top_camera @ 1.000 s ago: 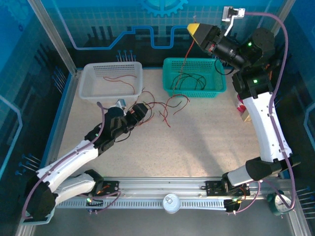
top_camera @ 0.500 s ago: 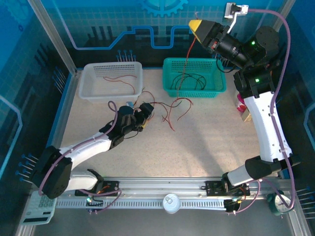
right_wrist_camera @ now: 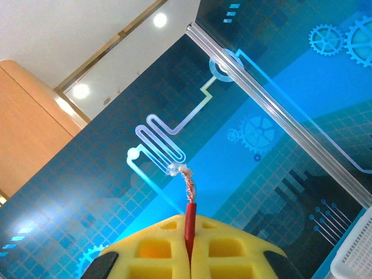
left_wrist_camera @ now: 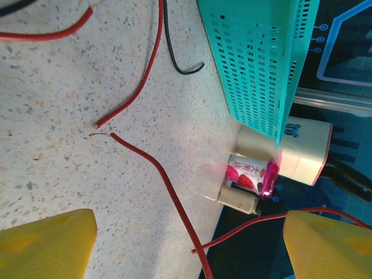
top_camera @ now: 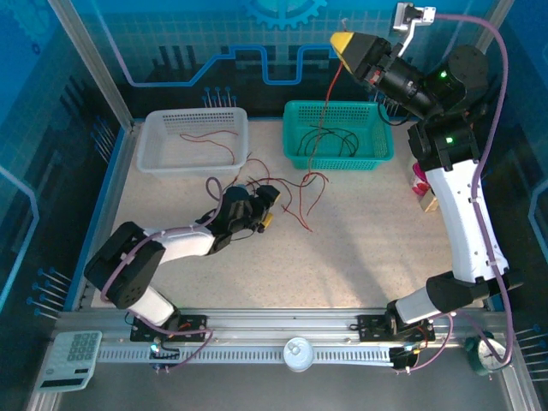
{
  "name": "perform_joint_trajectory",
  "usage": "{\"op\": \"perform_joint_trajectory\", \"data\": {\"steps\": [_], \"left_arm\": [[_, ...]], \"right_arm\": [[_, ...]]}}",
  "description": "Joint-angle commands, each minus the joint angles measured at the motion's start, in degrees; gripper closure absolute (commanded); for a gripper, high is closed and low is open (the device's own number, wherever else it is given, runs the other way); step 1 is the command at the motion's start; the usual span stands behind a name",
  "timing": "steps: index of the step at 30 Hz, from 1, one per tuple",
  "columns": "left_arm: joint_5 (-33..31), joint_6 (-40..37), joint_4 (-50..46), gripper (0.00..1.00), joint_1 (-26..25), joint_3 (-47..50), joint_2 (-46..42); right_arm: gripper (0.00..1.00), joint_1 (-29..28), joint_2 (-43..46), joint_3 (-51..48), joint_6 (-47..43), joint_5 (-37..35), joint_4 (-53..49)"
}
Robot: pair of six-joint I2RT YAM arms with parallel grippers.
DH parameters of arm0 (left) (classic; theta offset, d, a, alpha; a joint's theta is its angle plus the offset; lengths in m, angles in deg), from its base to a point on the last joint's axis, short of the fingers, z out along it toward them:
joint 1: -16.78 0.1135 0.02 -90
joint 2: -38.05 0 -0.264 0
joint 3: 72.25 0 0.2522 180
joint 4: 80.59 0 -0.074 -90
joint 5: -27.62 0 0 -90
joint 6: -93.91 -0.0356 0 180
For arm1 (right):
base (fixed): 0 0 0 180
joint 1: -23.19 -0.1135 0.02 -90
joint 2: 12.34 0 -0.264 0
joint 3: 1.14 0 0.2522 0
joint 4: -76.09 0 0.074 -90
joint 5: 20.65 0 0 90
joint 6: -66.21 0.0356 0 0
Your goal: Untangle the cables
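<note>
Several thin red and black cables (top_camera: 295,190) lie tangled on the table in front of the green basket (top_camera: 377,158). My left gripper (top_camera: 267,208) is low on the table at the tangle's left edge, open. In the left wrist view a red cable (left_wrist_camera: 168,189) runs between its yellow fingertips (left_wrist_camera: 49,244) without touching them. My right gripper (top_camera: 342,43) is raised high above the green basket, shut on the end of a red cable (top_camera: 323,103) that hangs down past the basket to the tangle. Its stripped copper tip (right_wrist_camera: 189,183) sticks out past the closed pads (right_wrist_camera: 226,244).
A white basket (top_camera: 154,163) at the back left holds a red cable. Black cables lie in the green basket (left_wrist_camera: 261,64). A strawberry-labelled cup (left_wrist_camera: 251,173) and a pale box (left_wrist_camera: 302,154) stand at the table's right edge. A calculator (top_camera: 73,358) lies at the near left.
My left arm has stretched rightward along the table up to the red cables, and its jaws have narrowed a little. The right gripper has risen slightly, still holding the red cable.
</note>
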Motion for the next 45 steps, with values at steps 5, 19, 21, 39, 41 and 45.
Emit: {"op": "perform_joint_trajectory", "data": {"steps": [5,19,21,39,41,45], "left_arm": [[1.90,4.25,10.31,0.25,-2.15,-3.37,6.42],[0.51,3.86,13.59,1.00,-2.50,-3.10,7.18],[0.51,1.84,11.13,1.00,-1.72,-3.12,4.30],[-0.78,-33.45,-36.39,1.00,12.73,-27.05,-23.66],[0.16,-34.85,-38.68,1.00,15.44,-30.03,-24.20],[1.29,-37.10,-41.44,1.00,20.21,-34.60,-24.48]], "right_arm": [[1.00,0.92,0.55,0.97,0.38,0.79,1.68],[1.00,6.84,2.87,-5.65,3.61,2.65,5.00],[1.00,8.56,3.55,-8.51,5.19,3.19,6.92],[1.00,24.15,15.44,-31.82,4.76,6.51,8.48],[1.00,26.06,16.63,-34.03,4.81,7.48,8.46],[1.00,29.50,19.36,-36.14,2.37,7.85,5.10]]}}
